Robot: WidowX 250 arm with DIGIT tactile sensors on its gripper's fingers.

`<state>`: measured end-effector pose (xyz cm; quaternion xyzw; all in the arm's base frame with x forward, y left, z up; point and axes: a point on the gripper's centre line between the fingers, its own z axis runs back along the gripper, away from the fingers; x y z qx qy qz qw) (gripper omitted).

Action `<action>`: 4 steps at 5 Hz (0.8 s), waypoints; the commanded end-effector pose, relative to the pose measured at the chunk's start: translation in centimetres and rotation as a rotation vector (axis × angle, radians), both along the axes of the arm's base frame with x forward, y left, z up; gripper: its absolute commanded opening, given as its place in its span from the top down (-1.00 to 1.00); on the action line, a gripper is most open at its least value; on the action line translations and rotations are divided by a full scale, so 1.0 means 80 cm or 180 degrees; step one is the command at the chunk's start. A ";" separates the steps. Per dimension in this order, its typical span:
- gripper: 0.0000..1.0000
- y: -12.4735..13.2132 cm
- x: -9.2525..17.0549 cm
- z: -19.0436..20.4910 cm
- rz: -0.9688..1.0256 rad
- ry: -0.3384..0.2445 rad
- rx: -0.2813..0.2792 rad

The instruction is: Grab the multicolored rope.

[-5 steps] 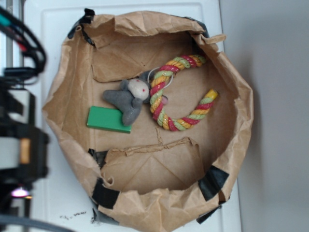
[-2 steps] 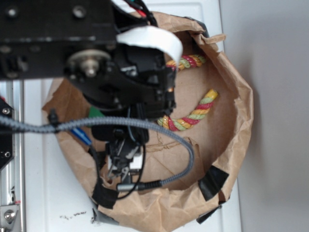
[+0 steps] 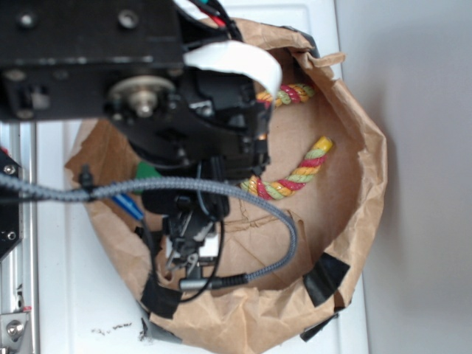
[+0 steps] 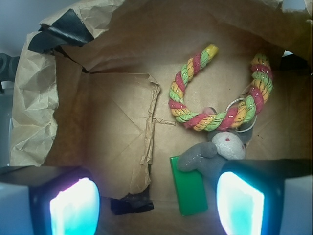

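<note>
The gripper [image 4: 156,205], jaws wide and empty, hovers short of the multicolored rope [image 4: 215,120], which curves beyond the grey plush toy [image 4: 215,152].

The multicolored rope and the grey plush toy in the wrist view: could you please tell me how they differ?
The multicolored rope is twisted from red, yellow and green strands; the grey plush toy is plain grey with a pale face. The rope is long and curved into a U; the toy is shorter and compact. The rope is fully visible, while the toy's lower part is hidden behind a gripper finger. Both look soft, touch each other, and lie in the brown paper bag.
</note>
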<state>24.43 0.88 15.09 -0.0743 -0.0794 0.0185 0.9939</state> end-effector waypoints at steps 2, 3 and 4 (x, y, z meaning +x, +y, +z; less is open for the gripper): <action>-1.00 0.010 0.061 -0.082 -0.0022 -0.0319 0.0178; -1.00 0.010 0.074 -0.092 0.0050 -0.0311 0.0205; -1.00 0.019 0.084 -0.096 0.0052 -0.0265 0.0163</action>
